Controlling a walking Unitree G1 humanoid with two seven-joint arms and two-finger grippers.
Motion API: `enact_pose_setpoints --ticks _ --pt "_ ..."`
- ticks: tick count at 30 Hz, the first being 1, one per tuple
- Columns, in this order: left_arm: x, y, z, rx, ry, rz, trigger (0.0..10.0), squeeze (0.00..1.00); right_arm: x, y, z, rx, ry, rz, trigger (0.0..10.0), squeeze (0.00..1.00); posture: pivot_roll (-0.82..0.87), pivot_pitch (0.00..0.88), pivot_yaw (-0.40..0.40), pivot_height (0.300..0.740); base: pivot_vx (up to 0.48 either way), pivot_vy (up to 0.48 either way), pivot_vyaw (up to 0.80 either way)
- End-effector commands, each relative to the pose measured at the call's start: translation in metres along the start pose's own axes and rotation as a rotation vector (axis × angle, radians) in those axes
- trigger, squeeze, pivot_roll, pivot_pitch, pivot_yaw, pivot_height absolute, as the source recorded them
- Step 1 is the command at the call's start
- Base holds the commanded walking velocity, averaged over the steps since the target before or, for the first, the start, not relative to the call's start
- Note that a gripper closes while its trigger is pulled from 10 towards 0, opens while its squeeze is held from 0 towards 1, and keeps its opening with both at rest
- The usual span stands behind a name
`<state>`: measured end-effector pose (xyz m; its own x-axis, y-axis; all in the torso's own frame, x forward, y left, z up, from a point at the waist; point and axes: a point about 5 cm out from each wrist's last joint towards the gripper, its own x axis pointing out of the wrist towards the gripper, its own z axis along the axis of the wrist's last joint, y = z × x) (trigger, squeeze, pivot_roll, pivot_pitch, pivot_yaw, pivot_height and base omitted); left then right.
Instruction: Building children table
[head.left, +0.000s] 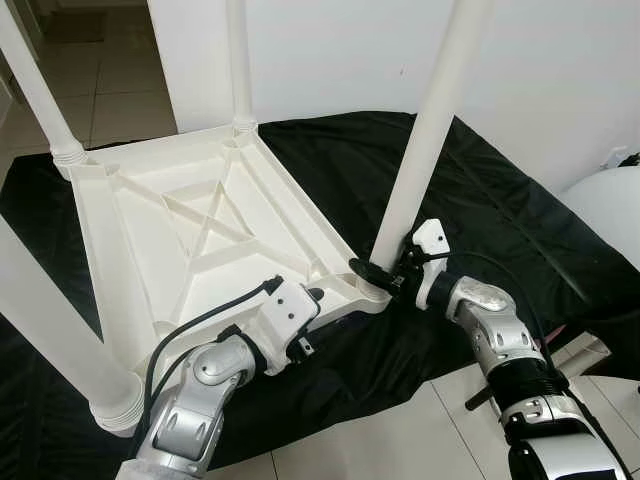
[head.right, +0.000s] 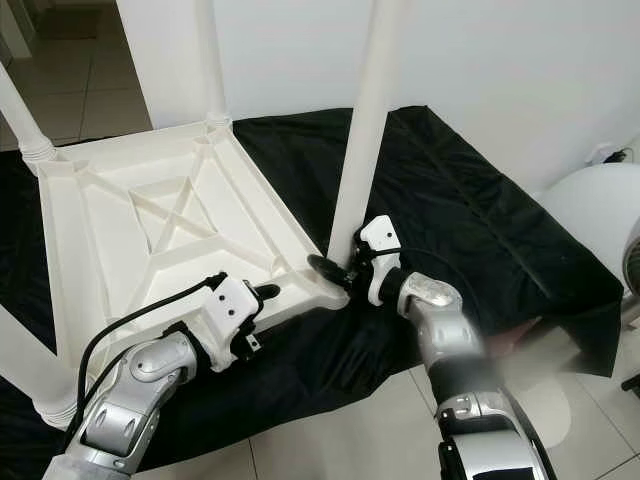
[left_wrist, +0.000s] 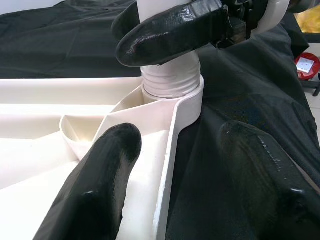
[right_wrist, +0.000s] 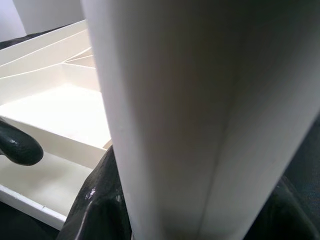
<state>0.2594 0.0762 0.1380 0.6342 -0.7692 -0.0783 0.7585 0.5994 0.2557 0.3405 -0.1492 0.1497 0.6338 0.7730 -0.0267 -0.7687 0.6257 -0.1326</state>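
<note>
the right end effector (head.left: 385, 272) is closed around the base of the near-right table leg (head.left: 425, 150), one black finger (head.left: 368, 270) lying across the front of the leg just above the threaded collar where it enters the corner socket. in the right wrist view the white leg (right_wrist: 200, 115) stands between the dark fingers. the left end effector (left_wrist: 170, 165) is spread wide, straddling the near rim of the overturned white children's table (head.left: 200, 240): one finger (left_wrist: 100, 185) sits over the ribbed underside, the other (left_wrist: 265, 180) over the black cloth (head.left: 480, 200) outside the rim; whether either touches cannot be told. the table lies top down on that cloth, which is spread over a raised table top above the tiled floor (head.left: 400, 440). four legs stand up from its corners, and cross ribs mark its middle. a white wall (head.left: 540, 70) rises behind.
</note>
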Motion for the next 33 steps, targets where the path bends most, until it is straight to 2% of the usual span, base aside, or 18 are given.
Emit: enact_pose_setpoints --ticks 1,4,7,11,14,16,20,21,22,23,24,25,26,27,28,31,33 --pt "0.003 0.002 -0.002 0.001 0.007 0.073 10.0 0.00 -0.002 0.003 -0.007 0.044 0.010 0.003 10.0 0.00 0.00 0.033 -0.047 0.740 0.000 0.000 0.00" --pt "0.003 0.000 -0.003 0.002 0.007 0.068 10.0 0.00 -0.002 0.007 -0.006 0.099 -0.030 -0.041 10.0 0.00 0.00 0.033 -0.047 0.740 0.000 0.000 0.00" --pt "0.003 0.000 -0.003 0.001 0.007 0.067 10.0 0.00 -0.002 0.008 -0.005 0.113 -0.042 -0.045 10.0 0.00 0.00 0.033 -0.047 0.740 0.000 0.000 0.00" --pt "0.003 -0.001 -0.003 0.002 0.008 0.060 10.0 0.00 -0.001 0.013 -0.002 0.117 -0.056 -0.116 10.0 0.00 -0.01 0.037 -0.044 0.740 0.000 0.000 0.00" --pt "0.003 -0.003 -0.004 0.005 0.012 0.050 10.0 0.00 0.000 0.018 0.002 0.114 -0.062 -0.275 10.0 0.00 -0.01 0.035 -0.044 0.740 0.000 0.000 0.00" --pt "0.003 -0.003 -0.004 0.005 0.012 0.050 10.0 0.00 0.000 0.018 0.002 0.114 -0.062 -0.275 10.0 0.00 -0.01 0.035 -0.044 0.740 0.000 0.000 0.00" --pt "0.003 -0.004 -0.004 0.005 0.012 0.046 10.0 0.00 0.000 0.023 0.001 0.139 -0.071 -0.366 10.0 0.00 -0.01 0.028 -0.045 0.740 0.000 0.000 0.00" --pt "0.004 -0.004 -0.004 0.006 0.011 0.044 10.0 0.00 0.000 0.028 -0.002 0.165 -0.065 -0.431 10.0 0.00 -0.01 0.024 -0.044 0.740 0.000 0.000 0.00" --pt "0.004 -0.004 -0.004 0.006 0.011 0.044 10.0 0.00 0.000 0.028 -0.002 0.165 -0.065 -0.431 10.0 0.00 -0.01 0.024 -0.044 0.740 0.000 0.000 0.00" --pt "0.004 -0.004 -0.004 0.007 0.010 0.041 10.0 0.00 -0.001 0.033 -0.005 0.190 -0.048 -0.502 10.0 0.00 -0.02 0.020 -0.044 0.740 0.000 0.000 0.00" --pt "0.004 -0.004 -0.004 0.007 0.010 0.041 10.0 0.00 -0.001 0.033 -0.005 0.190 -0.048 -0.502 10.0 0.00 -0.02 0.020 -0.044 0.740 0.000 0.000 0.00" --pt "0.005 -0.004 -0.004 0.008 0.009 0.039 10.0 0.00 -0.001 0.037 -0.008 0.198 -0.033 -0.563 10.0 0.00 -0.02 0.016 -0.045 0.740 0.000 0.000 0.00" --pt "0.005 -0.004 -0.004 0.008 0.009 0.039 10.0 0.00 -0.001 0.037 -0.008 0.198 -0.033 -0.563 10.0 0.00 -0.02 0.016 -0.045 0.740 0.000 0.000 0.00" --pt "0.005 -0.004 -0.004 0.009 0.009 0.039 10.0 0.00 -0.001 0.043 -0.011 0.218 -0.020 -0.635 10.0 0.00 -0.02 0.010 -0.044 0.740 0.000 0.000 0.00" --pt "0.005 -0.004 -0.004 0.009 0.009 0.039 10.0 0.00 -0.001 0.043 -0.011 0.218 -0.020 -0.635 10.0 0.00 -0.02 0.010 -0.044 0.740 0.000 0.000 0.00" --pt "0.006 0.001 -0.005 0.018 0.010 0.051 10.0 0.00 -0.002 0.054 -0.012 0.263 -0.026 -0.788 10.0 0.00 -0.01 0.005 -0.042 0.740 0.000 0.000 0.00" --pt "0.005 0.003 -0.005 0.021 0.010 0.057 10.0 0.00 -0.002 0.055 -0.012 0.271 -0.025 -0.811 10.0 0.00 -0.01 0.005 -0.042 0.740 0.000 0.000 0.00"
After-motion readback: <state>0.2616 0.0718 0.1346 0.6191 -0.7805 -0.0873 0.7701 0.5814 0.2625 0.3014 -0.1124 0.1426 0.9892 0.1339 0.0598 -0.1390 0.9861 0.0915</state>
